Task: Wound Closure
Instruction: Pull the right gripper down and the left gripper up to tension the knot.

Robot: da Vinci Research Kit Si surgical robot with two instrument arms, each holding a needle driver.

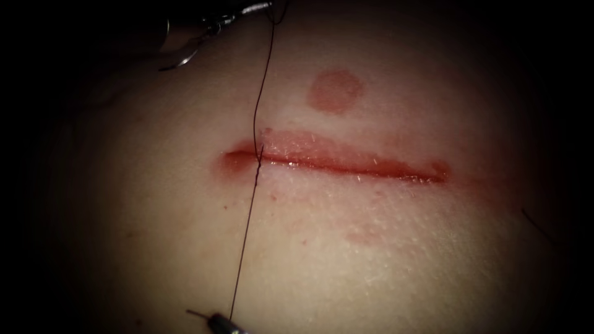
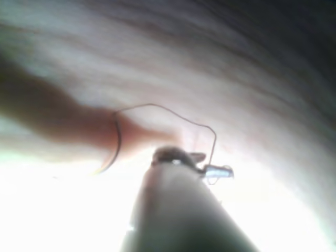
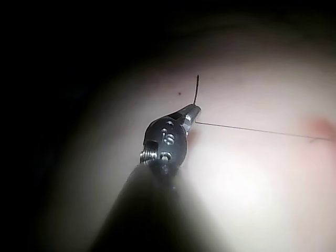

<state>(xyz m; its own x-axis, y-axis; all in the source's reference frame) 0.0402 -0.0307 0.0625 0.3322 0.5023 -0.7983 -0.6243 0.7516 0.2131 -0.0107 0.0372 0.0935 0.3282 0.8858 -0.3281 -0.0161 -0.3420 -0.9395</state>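
Observation:
The tissue (image 1: 371, 260) has a long cut (image 1: 346, 162) running left to right, wet with red fluid. A dark thread (image 1: 247, 235) passes through the cut near its left end and runs taut both ways. My right tool (image 1: 218, 320) sits at the near edge, shut on the thread (image 3: 252, 129), with a short tail (image 3: 196, 89) sticking out past the jaws (image 3: 193, 111). My left tool (image 1: 257, 7) is at the far edge, open, with the thread's other part (image 2: 178, 115) at one jaw. The curved needle (image 1: 179, 60) hangs free of the tissue beside it, and also appears in the left wrist view (image 2: 116, 142).
A round red mark (image 1: 335, 91) lies on the tissue beyond the cut. A thin dark strand (image 1: 535, 222) lies at the far right of the tissue.

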